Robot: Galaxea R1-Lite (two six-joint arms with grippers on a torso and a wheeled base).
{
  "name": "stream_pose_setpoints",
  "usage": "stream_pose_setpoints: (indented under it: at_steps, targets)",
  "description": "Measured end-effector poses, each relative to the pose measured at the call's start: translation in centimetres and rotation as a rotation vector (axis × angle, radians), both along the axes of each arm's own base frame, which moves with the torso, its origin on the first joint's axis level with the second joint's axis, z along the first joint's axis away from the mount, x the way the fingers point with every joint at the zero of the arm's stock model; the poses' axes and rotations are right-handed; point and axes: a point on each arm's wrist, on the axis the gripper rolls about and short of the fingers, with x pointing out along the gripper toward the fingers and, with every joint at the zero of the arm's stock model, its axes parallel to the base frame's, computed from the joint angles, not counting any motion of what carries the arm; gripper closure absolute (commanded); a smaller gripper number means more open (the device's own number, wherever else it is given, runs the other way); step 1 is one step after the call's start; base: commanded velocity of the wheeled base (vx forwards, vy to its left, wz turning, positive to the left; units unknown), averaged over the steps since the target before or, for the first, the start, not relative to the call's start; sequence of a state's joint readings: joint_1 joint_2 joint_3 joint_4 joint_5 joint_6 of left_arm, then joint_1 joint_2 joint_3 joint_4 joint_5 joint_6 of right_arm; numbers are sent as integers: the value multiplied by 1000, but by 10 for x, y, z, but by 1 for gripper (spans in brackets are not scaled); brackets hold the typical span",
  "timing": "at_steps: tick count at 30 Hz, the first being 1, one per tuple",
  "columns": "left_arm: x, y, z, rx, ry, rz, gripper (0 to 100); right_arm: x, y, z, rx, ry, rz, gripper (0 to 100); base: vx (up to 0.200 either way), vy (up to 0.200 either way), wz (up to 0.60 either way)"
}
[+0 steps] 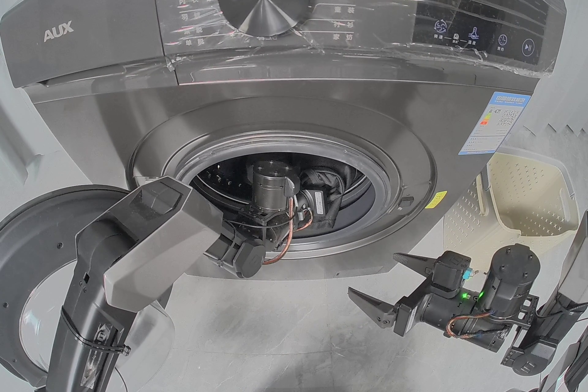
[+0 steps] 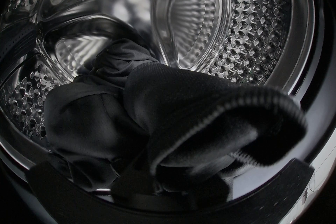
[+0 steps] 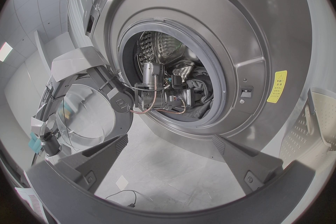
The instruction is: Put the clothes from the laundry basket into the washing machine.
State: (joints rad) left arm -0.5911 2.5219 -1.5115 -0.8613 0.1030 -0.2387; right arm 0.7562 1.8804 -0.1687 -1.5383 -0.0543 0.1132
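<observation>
The head view looks forward and down, close on the washing machine (image 1: 288,105) front, its opening (image 1: 288,191) central. The left wrist view sits inside that opening, facing into the drum (image 2: 252,25), very near the clothes (image 2: 140,105). The right wrist view stands outside, lower and farther back, facing the same opening; it shares the left arm (image 1: 147,240) and laundry basket (image 1: 527,197) with the head view.

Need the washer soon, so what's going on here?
A robot is loading laundry. Its left arm reaches into the drum of the washing machine, where dark clothes lie piled. The door is swung open. The right gripper hangs open and empty in front of the machine, near the cream laundry basket.
</observation>
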Motion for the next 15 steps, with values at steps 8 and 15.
stream_pose_setpoints:
  at_steps: [8, 15]
  targets:
    - [18, -5, 23, -77, -120, 60, 100, -1, 1, -1, -2, 3, 5, 0, 0, 0, 0]
    - [44, 2, 53, -173, -265, 157, 100, 0, 2, -2, -4, 9, 6, 0, 0, 0, 0]
